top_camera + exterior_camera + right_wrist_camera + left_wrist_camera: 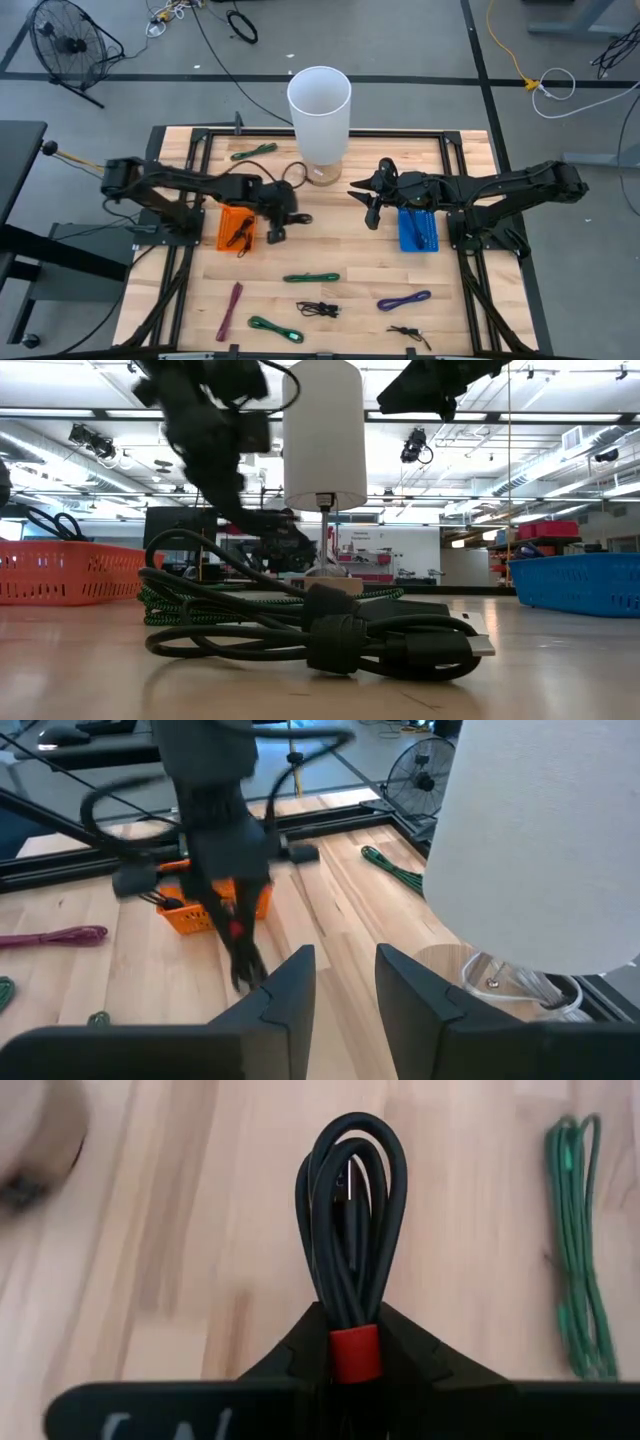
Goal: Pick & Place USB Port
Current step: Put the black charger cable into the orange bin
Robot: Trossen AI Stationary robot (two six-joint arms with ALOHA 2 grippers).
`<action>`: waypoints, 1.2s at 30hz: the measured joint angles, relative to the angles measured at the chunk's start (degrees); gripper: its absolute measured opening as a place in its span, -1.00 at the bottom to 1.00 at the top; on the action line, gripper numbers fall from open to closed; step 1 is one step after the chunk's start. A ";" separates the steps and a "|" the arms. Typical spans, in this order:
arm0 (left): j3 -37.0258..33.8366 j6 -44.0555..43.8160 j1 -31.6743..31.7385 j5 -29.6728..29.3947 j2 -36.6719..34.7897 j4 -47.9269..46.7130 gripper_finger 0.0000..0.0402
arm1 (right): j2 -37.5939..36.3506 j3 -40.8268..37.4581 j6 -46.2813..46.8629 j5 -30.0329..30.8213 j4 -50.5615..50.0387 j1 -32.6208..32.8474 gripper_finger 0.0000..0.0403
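Note:
My left gripper (282, 222) hovers just right of the orange bin (224, 228), shut on a coiled black USB cable (352, 1190) bound by a red band (355, 1355). The right wrist view shows that cable (243, 958) hanging under the left arm. My right gripper (368, 200) waits open in the air left of the blue bin (417, 230), its fingers (290, 990) apart with nothing between them. A black cable (240, 236) lies in the orange bin. My left gripper pinches the black cable bundle at its red band (355, 1342) between its two fingers. The fingers slant steeply down from the table's left and lie along the bundle. The looped end (352, 1140) sticks out beyond the fingertips, and the bundle looks lifted clear of the table.
A tall white lamp (320, 100) on a wooden base (322, 176) stands at the far middle. Loose cables lie on the table: green (255, 152) at the far left, and green (311, 277), black (318, 309), purple (404, 299) and magenta (230, 310) on the near half.

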 joint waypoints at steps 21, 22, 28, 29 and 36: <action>-0.13 -48.60 -11.12 -15.74 -18.14 -42.14 -0.71 | 0.00 -0.04 -1.31 -0.58 0.16 0.00 -0.47; -0.13 -51.21 -12.15 -16.33 -17.95 -42.12 -0.71 | 0.00 -0.04 -1.32 -0.58 0.16 0.00 -0.47; -0.13 -61.70 -16.54 -19.20 -17.92 -41.96 -0.71 | 0.00 -0.04 -1.86 -0.56 0.14 0.00 -0.47; -0.13 -62.77 -17.17 -19.54 -17.92 -41.98 -0.71 | 0.00 -0.04 -1.86 -0.58 0.16 0.00 -0.47; -0.13 -69.30 -21.25 -21.50 -16.87 -42.20 -0.71 | 0.00 -0.04 -1.86 -0.58 0.09 -0.02 -0.47</action>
